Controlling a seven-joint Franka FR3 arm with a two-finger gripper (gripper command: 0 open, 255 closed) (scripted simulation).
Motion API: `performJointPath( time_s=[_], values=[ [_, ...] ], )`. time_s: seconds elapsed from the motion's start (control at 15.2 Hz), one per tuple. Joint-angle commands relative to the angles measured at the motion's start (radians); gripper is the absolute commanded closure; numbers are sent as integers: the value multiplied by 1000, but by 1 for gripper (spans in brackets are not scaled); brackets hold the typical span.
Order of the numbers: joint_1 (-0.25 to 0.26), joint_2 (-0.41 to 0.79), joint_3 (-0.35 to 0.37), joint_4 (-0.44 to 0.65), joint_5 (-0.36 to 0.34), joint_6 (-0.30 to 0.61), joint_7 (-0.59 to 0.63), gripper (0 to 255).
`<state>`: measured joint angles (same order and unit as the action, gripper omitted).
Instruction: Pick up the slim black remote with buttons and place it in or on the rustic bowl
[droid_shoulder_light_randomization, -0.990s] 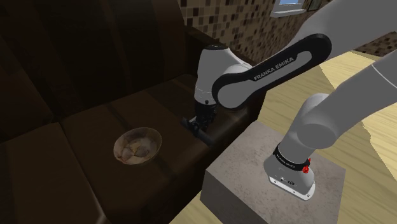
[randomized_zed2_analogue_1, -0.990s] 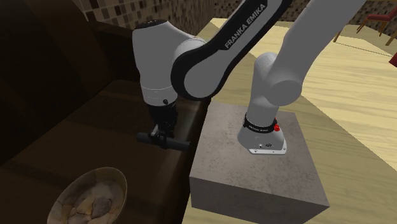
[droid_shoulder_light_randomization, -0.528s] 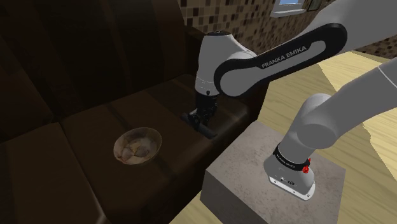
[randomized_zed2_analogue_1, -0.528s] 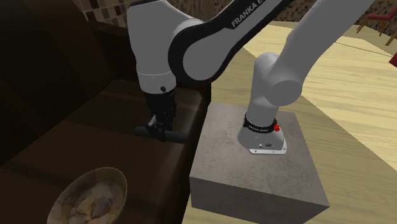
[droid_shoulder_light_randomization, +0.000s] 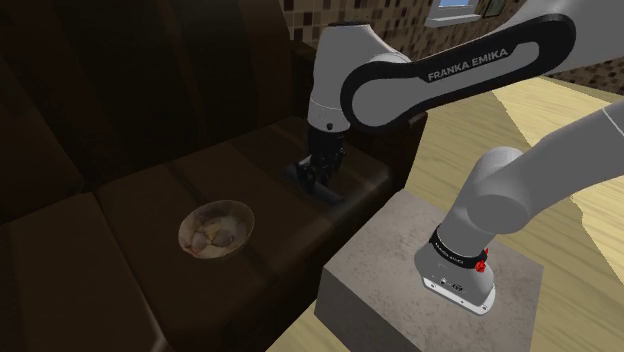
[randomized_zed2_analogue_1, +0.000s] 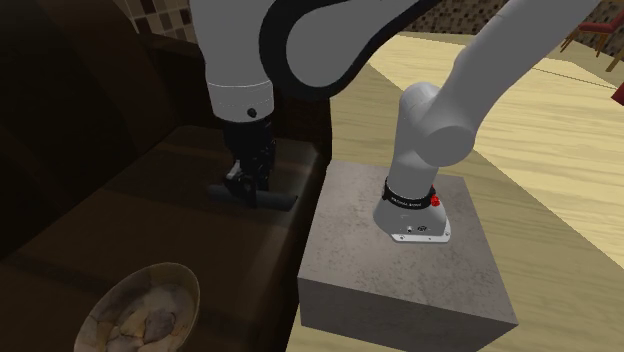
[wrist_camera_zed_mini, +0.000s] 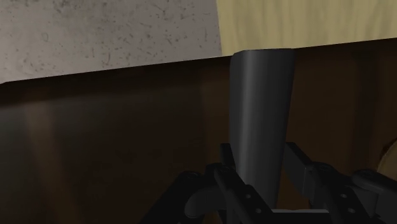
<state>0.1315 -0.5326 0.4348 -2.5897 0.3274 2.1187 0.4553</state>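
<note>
On my shoulder view, the arm (droid_shoulder_light_randomization: 440, 80) reaches from the right of the frame across the top and drops its wrist down in the upper middle. The gripper (droid_shoulder_light_randomization: 318, 176) points down over the dark brown sofa (droid_shoulder_light_randomization: 120, 170). It is clamped on the slim black remote (droid_shoulder_light_randomization: 313, 187), which shows as a short dark bar lying crosswise under the fingers, close to the seat cushion. I cannot tell whether it touches the cushion. The bowl (droid_shoulder_light_randomization: 216, 229) sits on the seat left of centre and lower, well apart from the remote, with pale lumps inside it. The grey speckled stand (droid_shoulder_light_randomization: 400, 265) fills the lower right, and the wooden floor (droid_shoulder_light_randomization: 560, 260) lies behind it.

On my second exterior view, the gripper (randomized_zed2_analogue_1: 250, 186) hangs left of centre. The remote (randomized_zed2_analogue_1: 283, 200) is gripped at its middle, level, both ends sticking out sideways, above the front part of the cushion. The bowl (randomized_zed2_analogue_1: 145, 305) sits in the lower left corner, near the sofa's front edge. The stand (randomized_zed2_analogue_1: 400, 280) is at lower centre, just beside the sofa.

On my wrist view, the two fingers (wrist_camera_zed_mini: 224, 167) clasp the remote (wrist_camera_zed_mini: 261, 114) between them. Its smooth dark body runs away from the gripper (wrist_camera_zed_mini: 259, 159) towards the sofa's edge, beyond which lie the stand's grey top (wrist_camera_zed_mini: 108, 32) and the floor (wrist_camera_zed_mini: 305, 22).
</note>
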Motion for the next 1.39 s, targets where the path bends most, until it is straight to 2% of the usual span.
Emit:
performJointPath(
  time_s=[0.0,0.79,1.06,1.32],
  values=[
    [0,-16,-9,17,-4,-33,0,255],
    [-7,-61,-43,138,-29,-199,11,255],
    [-14,73,43,245,-39,-157,103,255],
    [-27,217,130,367,-82,-124,206,255]
  ],
)
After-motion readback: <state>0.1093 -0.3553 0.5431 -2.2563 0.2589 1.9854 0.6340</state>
